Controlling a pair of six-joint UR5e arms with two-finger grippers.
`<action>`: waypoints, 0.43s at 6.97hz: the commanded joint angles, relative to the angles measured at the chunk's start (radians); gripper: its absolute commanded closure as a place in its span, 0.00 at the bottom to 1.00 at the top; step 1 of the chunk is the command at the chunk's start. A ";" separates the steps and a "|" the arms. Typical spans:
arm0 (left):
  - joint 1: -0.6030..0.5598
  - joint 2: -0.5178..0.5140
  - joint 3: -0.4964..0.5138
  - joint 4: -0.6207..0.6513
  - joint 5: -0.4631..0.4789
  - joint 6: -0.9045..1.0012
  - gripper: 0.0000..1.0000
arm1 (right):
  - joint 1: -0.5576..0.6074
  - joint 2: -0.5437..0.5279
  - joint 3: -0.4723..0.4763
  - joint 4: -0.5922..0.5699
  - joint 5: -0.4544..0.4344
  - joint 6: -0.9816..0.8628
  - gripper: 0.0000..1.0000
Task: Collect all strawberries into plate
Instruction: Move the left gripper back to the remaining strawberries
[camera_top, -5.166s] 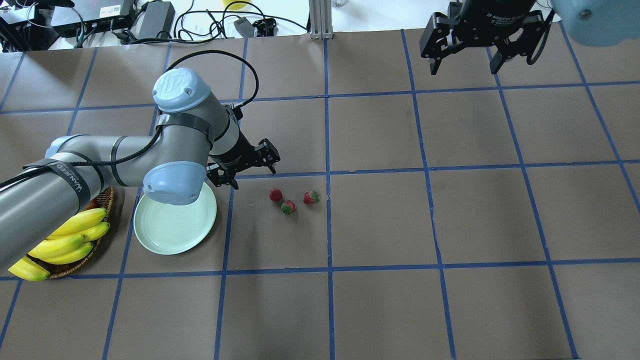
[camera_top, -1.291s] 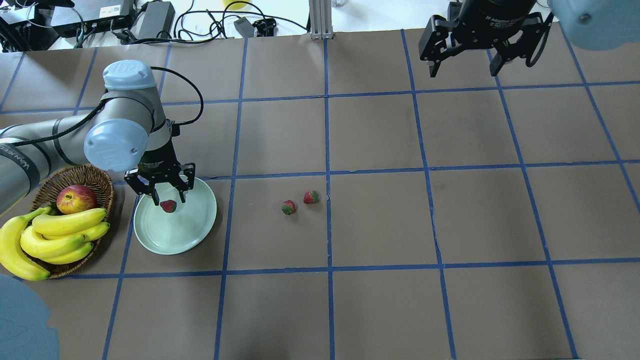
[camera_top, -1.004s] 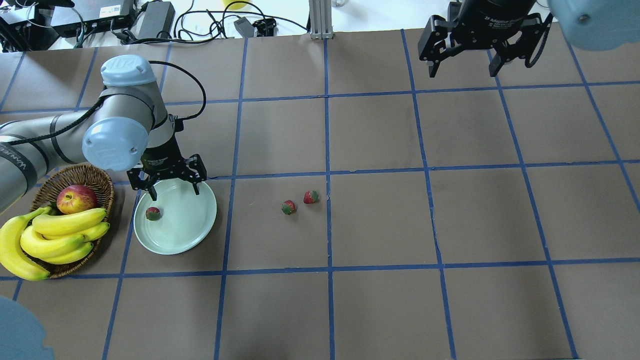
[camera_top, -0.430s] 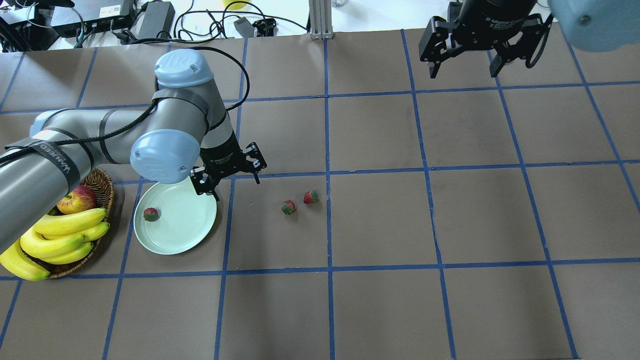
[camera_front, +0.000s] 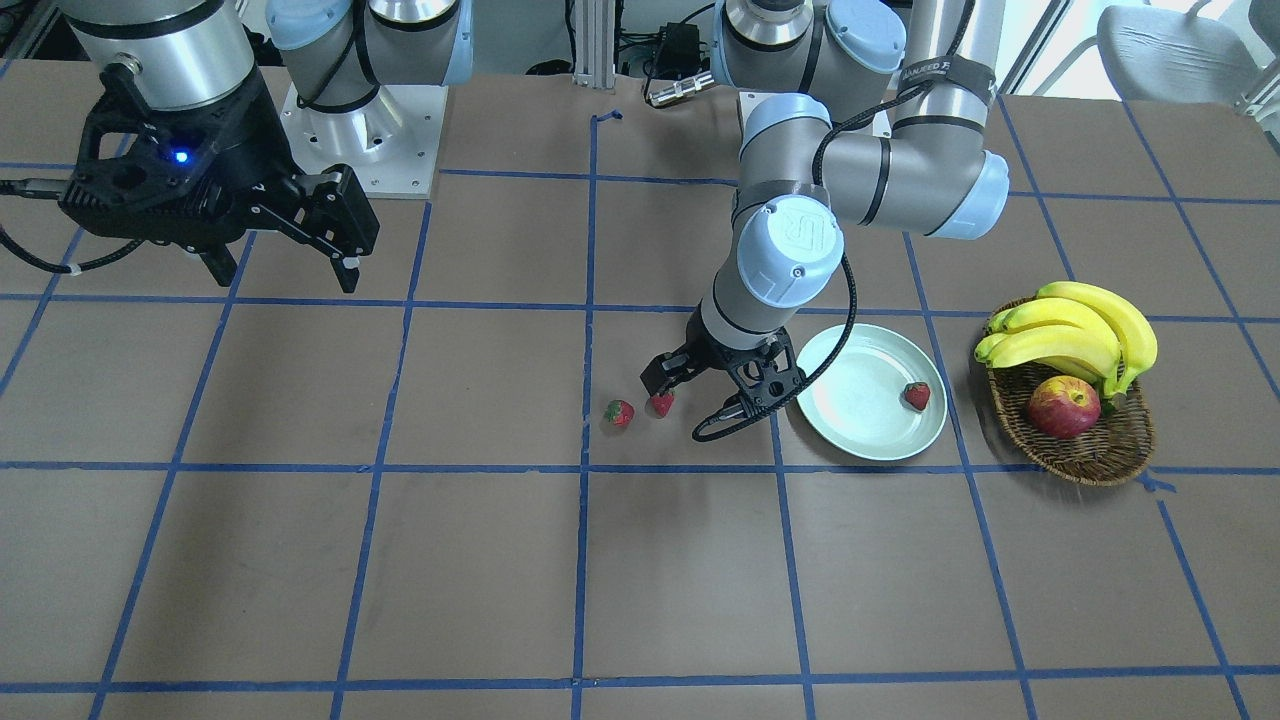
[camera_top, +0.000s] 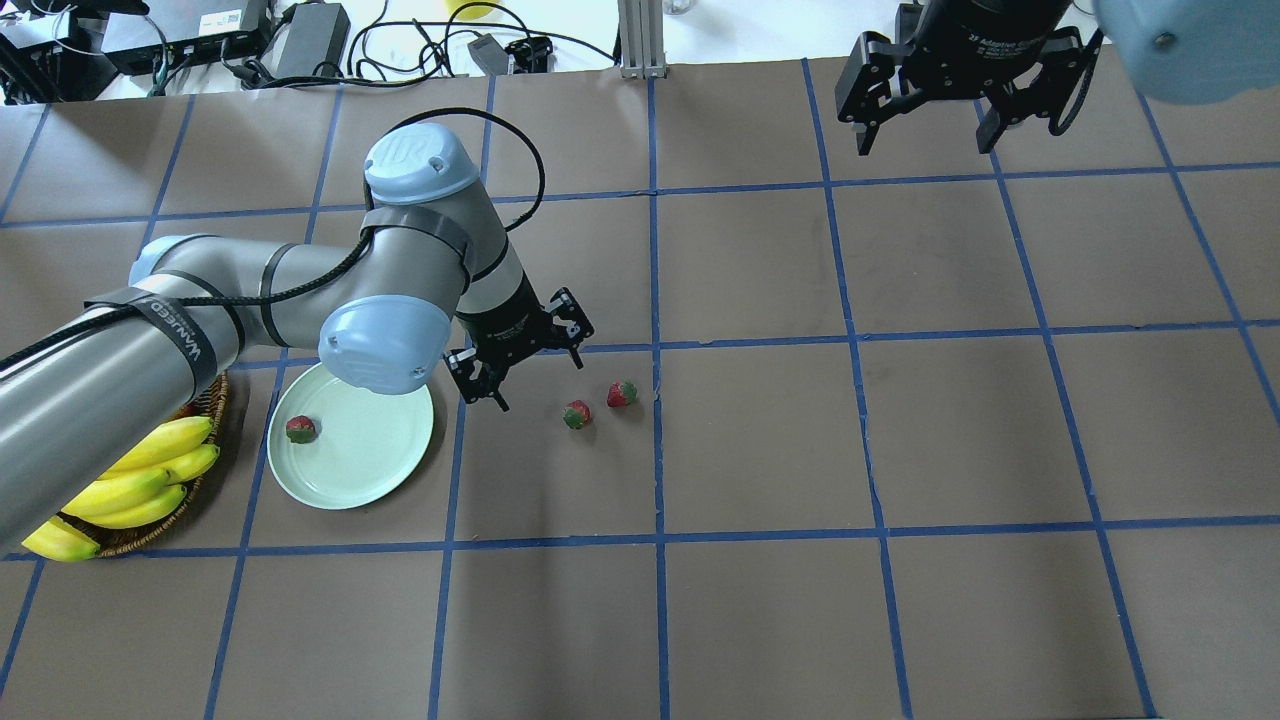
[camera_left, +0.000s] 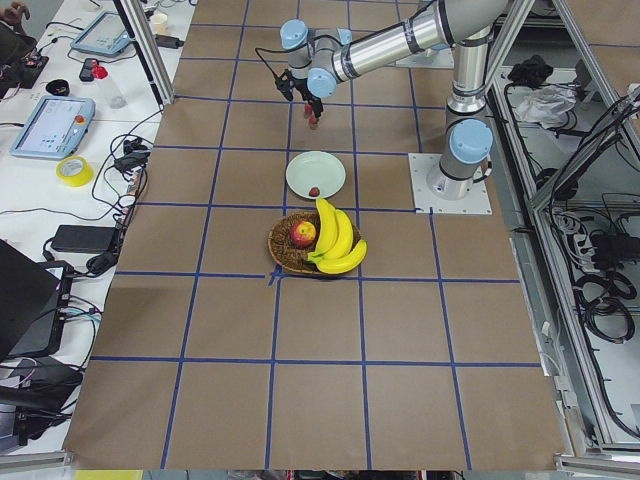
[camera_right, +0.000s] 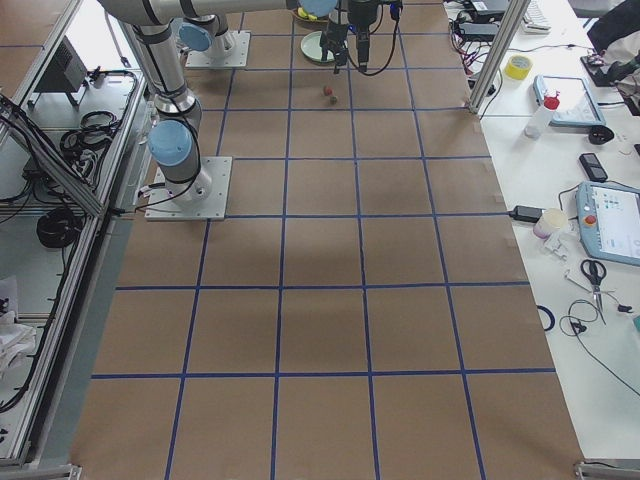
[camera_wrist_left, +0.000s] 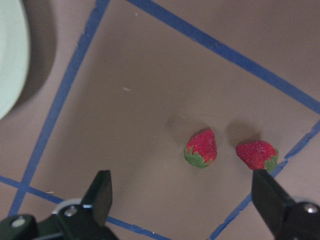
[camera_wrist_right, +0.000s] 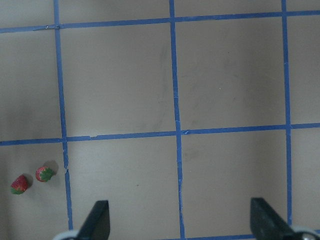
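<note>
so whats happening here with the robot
The robot is collecting strawberries into the plate. A first strawberry already lies in it, by the rim. The left end effector hovers open and empty near the two on the table, the nearer strawberry and the farther strawberry. The right end effector hangs open far off, holding nothing.

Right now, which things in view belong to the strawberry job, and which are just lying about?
Job: plate; strawberry on it; two loose strawberries; left gripper, open, near them.
Lying about: wicker basket; bananas; apple; right gripper, open, far off.
</note>
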 joint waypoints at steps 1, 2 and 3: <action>-0.007 -0.025 -0.050 0.049 -0.010 0.005 0.00 | -0.001 0.001 -0.001 -0.001 -0.001 -0.001 0.00; -0.006 -0.049 -0.052 0.095 -0.017 0.005 0.00 | 0.000 0.001 -0.001 -0.001 -0.001 -0.001 0.00; -0.007 -0.082 -0.052 0.128 -0.020 0.003 0.00 | 0.000 0.002 -0.001 -0.001 -0.001 0.000 0.00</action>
